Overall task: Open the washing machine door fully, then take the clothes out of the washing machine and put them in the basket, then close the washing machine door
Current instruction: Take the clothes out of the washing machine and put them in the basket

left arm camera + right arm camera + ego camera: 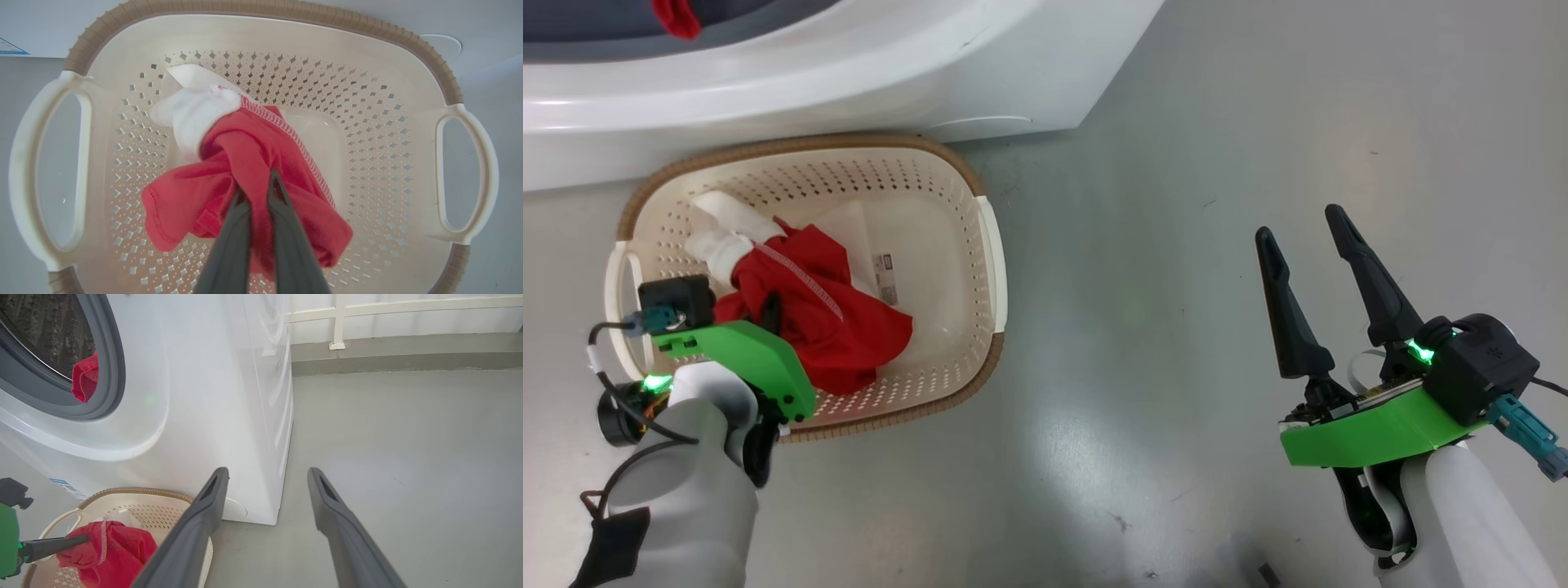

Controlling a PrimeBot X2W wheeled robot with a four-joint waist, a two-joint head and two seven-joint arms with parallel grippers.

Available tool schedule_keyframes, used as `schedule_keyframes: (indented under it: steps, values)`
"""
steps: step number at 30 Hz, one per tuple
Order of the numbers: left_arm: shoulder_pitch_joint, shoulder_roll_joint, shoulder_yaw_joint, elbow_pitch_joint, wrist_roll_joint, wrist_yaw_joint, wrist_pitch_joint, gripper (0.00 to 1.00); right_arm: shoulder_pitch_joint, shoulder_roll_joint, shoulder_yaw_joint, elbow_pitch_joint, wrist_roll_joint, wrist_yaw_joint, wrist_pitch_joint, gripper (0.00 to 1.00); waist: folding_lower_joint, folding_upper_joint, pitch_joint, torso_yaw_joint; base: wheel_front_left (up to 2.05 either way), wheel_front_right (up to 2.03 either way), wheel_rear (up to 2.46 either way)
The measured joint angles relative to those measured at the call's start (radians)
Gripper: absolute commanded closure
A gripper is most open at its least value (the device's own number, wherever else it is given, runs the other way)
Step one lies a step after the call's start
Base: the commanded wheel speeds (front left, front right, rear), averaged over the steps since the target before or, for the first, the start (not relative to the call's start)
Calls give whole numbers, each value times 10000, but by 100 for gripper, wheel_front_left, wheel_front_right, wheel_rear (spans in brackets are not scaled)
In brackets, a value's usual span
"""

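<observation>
The cream basket (984,245) with a brown rim stands on the floor in front of the white washing machine (849,73). Inside it lies a red and white bundle of clothes (825,318). My left gripper (255,190) is shut on the red cloth (245,163) over the basket (380,134). More red clothes (85,379) hang at the grey gasket of the machine's opening (61,396); they also show as a red scrap (676,18). My right gripper (1307,233) hangs open and empty over bare floor to the right. The washing machine door is out of view.
Grey floor (1176,204) stretches right of the basket and machine. A white rail (339,322) and a low step run along the far wall. A small blue label (67,488) sits low on the machine's front, just behind the basket (135,498).
</observation>
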Motion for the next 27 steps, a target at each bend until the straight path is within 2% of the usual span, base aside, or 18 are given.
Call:
schedule_keyframes:
  steps: [5, 8, 10, 12, 13, 14, 21, 27]
  values:
    - [-19, 2, -69, 25, -13, 0, 190, 100, -82, 0, 0, 19, 0, 0, 0, 0, 0, 0, 68, 27, 0, 0, 0]
    - [-24, 12, -98, 33, -15, 2, 272, 66, -121, 0, 0, 50, 0, 0, 0, 0, 0, 0, 42, 52, 0, 0, 0]
    - [-28, 10, -119, 36, -33, 2, 278, 51, -121, 0, 0, 75, 0, 0, 0, 0, 0, 0, 3, 69, 0, 0, 0]
    - [-31, 12, -159, 40, -73, 2, 245, 15, -121, 0, 0, 107, 0, 0, 0, 0, 0, 0, -54, 84, 0, 0, 0]
    - [-35, 13, -188, 40, -73, 0, 199, 5, -121, 0, 0, 117, 0, 0, 0, 0, 0, 0, -87, 90, 0, 0, 0]
    - [-40, 13, -207, 42, -73, 0, 81, 0, -121, 0, 0, 132, 0, 0, 0, 0, 0, 0, -125, 98, 0, 0, 0]
    - [-88, 8, -403, -48, -73, -25, -665, 0, -119, -2, 2, 251, 2, 0, 0, 0, 0, 0, -497, 168, 0, 0, 0]
    - [168, -6, -545, -692, -73, -100, -963, 0, -102, -6, 4, 378, 4, 0, 0, 0, 0, 0, -958, 254, 0, 0, 0]
